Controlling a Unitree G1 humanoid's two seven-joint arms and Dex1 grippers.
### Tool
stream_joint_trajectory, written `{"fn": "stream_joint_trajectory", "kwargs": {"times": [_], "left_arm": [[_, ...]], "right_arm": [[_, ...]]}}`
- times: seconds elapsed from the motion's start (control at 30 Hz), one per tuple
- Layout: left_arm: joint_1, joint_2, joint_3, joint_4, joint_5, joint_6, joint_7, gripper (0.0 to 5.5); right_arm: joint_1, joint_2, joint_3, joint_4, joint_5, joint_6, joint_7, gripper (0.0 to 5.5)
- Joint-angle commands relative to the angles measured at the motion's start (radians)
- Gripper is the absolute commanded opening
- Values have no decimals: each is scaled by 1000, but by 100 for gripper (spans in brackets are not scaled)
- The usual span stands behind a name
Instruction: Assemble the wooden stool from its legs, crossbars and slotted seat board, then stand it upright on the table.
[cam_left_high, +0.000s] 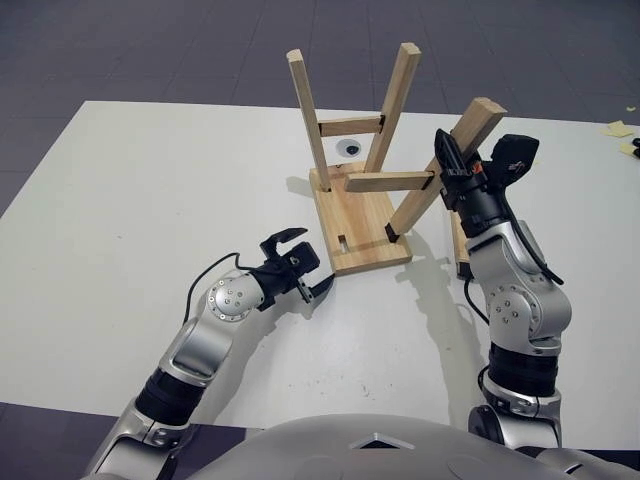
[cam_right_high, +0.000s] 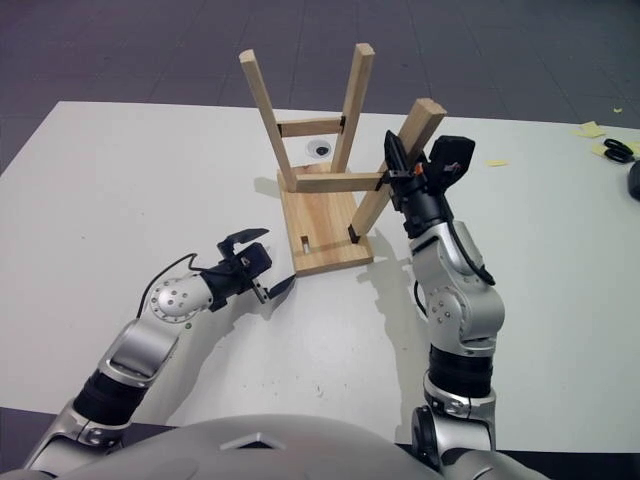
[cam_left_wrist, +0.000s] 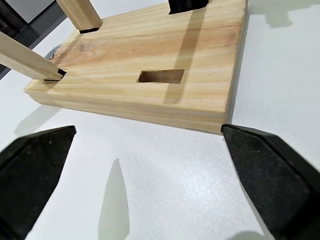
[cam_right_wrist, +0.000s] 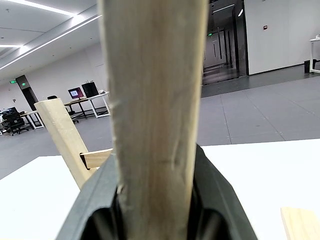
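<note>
While my right gripper (cam_left_high: 455, 168) clamps the leaning leg (cam_left_high: 425, 195), whose foot is not yet fully seated in the seat board (cam_left_high: 365, 228), that board lies flat on the table (cam_left_high: 150, 200). One empty slot (cam_left_wrist: 161, 76) faces my left gripper (cam_left_high: 312, 262), its fingers spread apart beside the near corner.

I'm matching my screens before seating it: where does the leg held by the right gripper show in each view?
Left eye view: the leg leans right of centre, in the right gripper.
Right eye view: same leg, just right of centre.
Left wrist view: its dark lower end, beyond the empty slot.
Right wrist view: close up, through the picture's middle.
Landmark: the seat board under its lower end.
</note>
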Motion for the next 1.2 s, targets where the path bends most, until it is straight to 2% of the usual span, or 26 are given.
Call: {"fn": "stream_joint_trajectory", "kwargs": {"times": [0.03, 0.2, 0.33, 0.6, 1.0, 1.03, 1.2], "left_arm": [[5, 12, -6, 1, 14, 0, -8, 540], [16, 16, -5, -7, 16, 4, -5, 540], [22, 19, -4, -10, 20, 3, -4, 540], [13, 11, -8, -4, 21, 2, -3, 540], [10, 9, -7, 7, 29, -2, 3, 540], [7, 9, -6, 10, 29, -3, 2, 540], [7, 6, -2, 16, 33, -4, 3, 540]], "right_arm": [[101, -16, 22, 16, -37, -10, 35, 102], [268, -82, 4, -18, -51, 19, 77, 102], [314, -130, 30, -53, -30, 145, 68, 102], [193, -117, 57, -32, -4, 315, -17, 102], [89, -124, 15, -35, 22, 316, -10, 102], [78, -118, 5, -40, 37, 319, -8, 131], [4, -85, -57, -42, 90, 277, 5, 204]]}}
